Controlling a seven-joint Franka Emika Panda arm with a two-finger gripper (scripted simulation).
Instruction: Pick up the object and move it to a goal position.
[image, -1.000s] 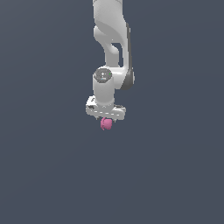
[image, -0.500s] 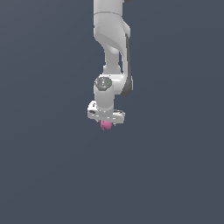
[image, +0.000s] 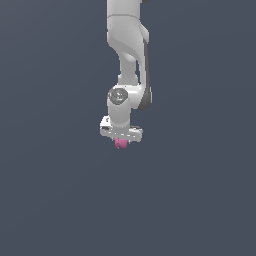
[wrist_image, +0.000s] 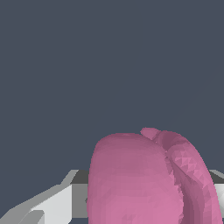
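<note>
As seen from the exterior view, the white arm (image: 128, 55) descends from the upper edge of the picture and ends in the tool (image: 121, 141), which points downward against a uniform dark grey-blue background. Directly beneath the tool's crossbar, the object (image: 120, 144) appears as a small bright pink lump, far smaller than the tool and partly hidden by it. Only its lower portion shows below the white housing. The object sits between the fingers, which are drawn in closely on either side of it, so the tool has hold of the pink lump. No surface line or shadow is distinguishable beneath the object in this view, so whether it rests on anything cannot be told.

From the wrist view, the object (wrist_image: 144, 179) fills much of the frame as a rounded, faceted magenta mass with a ridged fold along one side. A white and grey finger (wrist_image: 52, 205) lies against it, with a second pale part just visible at the opposite side.
</note>
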